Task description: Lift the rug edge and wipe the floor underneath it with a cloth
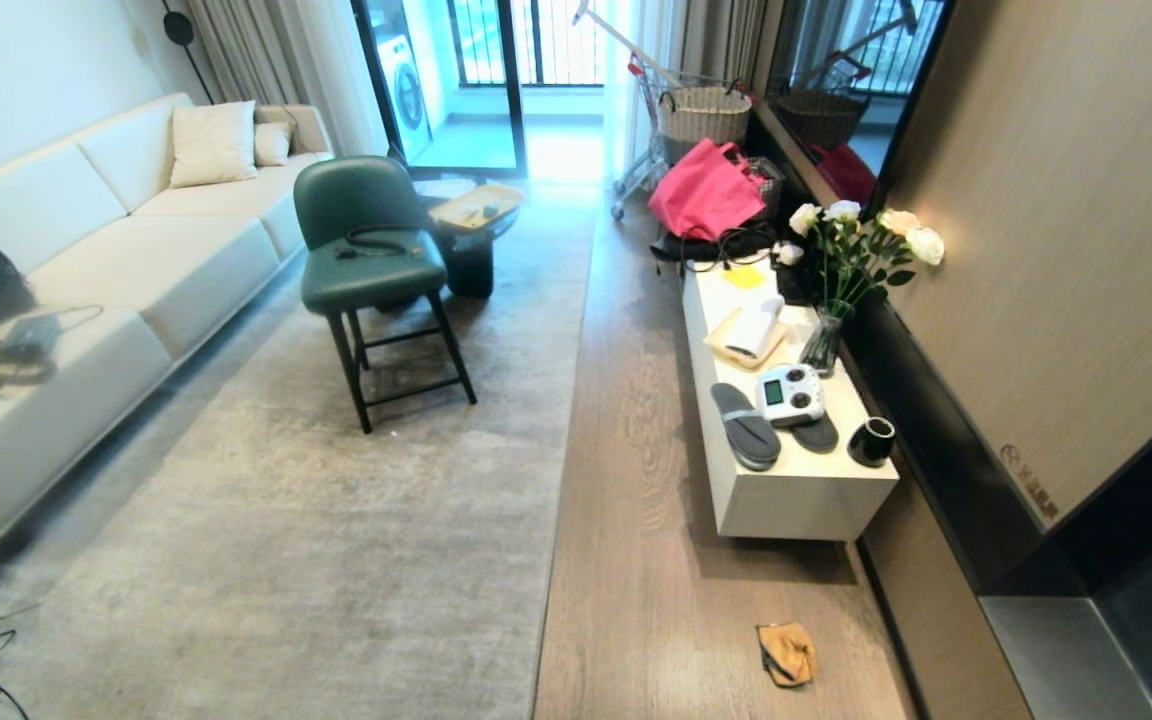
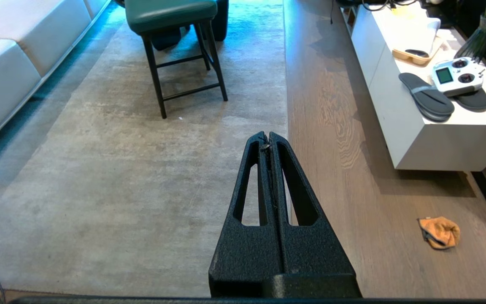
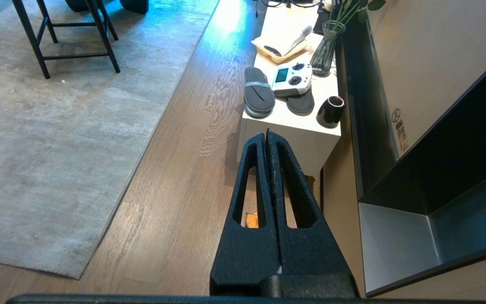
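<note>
Nearest your head camera, the cloth (image 1: 786, 654) lay crumpled on the floor (image 1: 636, 560), just in front of the cabinet (image 1: 796, 500) and well apart from the rug edge (image 1: 548, 560). You had the rug (image 1: 316, 520) lying flat, its long border running straight away from you along the bare planks. In your right wrist view its near corner (image 3: 72, 276) sat square on the wood.

Your left gripper (image 2: 268, 141) was fully closed, fingers pressed together, holding nothing; it hung above the border where rug meets floor. Your right gripper (image 3: 266, 137) was likewise closed and empty, hanging over the floor before the cabinet, a bit of orange cloth (image 3: 251, 220) showing through its finger slot. Neither arm appeared in your head view.

Further out: on the cabinet you had slippers (image 1: 744, 425), a white controller (image 1: 791, 393), a black cup (image 1: 873, 441) and a vase of white roses (image 1: 841, 290). A green chair (image 1: 371, 260) stood on the rug, a sofa (image 1: 86, 280) along its far side. A pink bag (image 1: 704, 190) sat at the cabinet's far end.
</note>
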Controlling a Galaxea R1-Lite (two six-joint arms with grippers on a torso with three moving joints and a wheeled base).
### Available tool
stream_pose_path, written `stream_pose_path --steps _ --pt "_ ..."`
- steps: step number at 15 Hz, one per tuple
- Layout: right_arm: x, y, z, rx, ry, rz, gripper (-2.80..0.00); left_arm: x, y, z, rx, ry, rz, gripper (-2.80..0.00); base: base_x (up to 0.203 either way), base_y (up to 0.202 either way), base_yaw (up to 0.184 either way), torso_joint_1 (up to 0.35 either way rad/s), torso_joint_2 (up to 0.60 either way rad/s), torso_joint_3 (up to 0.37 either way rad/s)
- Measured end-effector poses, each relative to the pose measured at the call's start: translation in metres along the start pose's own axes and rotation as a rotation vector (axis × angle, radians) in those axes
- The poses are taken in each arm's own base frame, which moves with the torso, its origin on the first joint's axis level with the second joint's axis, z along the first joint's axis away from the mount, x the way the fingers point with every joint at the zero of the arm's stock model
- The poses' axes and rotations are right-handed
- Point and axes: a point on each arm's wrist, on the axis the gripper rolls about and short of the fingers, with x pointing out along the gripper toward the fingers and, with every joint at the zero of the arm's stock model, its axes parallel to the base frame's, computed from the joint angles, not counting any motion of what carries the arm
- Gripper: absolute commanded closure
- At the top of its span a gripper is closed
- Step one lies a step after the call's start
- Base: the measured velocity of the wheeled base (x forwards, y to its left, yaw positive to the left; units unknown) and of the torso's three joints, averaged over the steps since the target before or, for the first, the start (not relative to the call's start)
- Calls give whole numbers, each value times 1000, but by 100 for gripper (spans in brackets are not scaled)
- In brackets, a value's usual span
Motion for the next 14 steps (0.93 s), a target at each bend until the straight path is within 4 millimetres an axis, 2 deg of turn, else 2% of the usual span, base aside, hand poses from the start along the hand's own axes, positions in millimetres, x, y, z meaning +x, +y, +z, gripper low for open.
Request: stream_pose_path --steps 14 --pt "0 0 0 0 0 0 0 0 0 0 0 0 0 0 0 0 0 0 0 0"
